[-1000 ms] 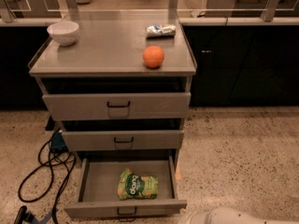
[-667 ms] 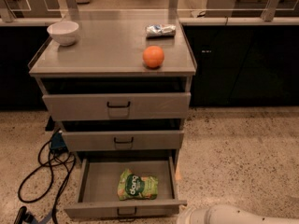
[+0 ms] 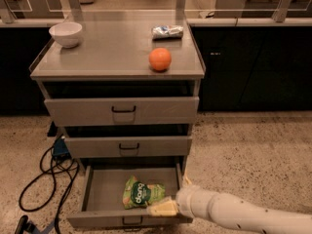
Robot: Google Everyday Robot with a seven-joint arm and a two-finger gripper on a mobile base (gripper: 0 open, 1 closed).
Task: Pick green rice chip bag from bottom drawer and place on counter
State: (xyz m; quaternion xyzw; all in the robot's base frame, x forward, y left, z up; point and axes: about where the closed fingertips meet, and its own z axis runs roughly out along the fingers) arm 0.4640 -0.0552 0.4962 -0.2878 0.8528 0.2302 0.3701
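Observation:
The green rice chip bag lies flat in the open bottom drawer, right of its middle. My arm comes in from the lower right, and my gripper sits low at the drawer's front right, just right of and below the bag, beside or touching its edge. The counter is the grey top of the drawer cabinet above.
On the counter stand a white bowl at the back left, an orange at the front right and a silver-blue wrapper at the back right. Black cables lie on the floor left of the cabinet. The two upper drawers are shut.
My arm has reached in from the lower right corner toward the left, bringing the gripper up to the bag in the bottom drawer. The bag has not moved.

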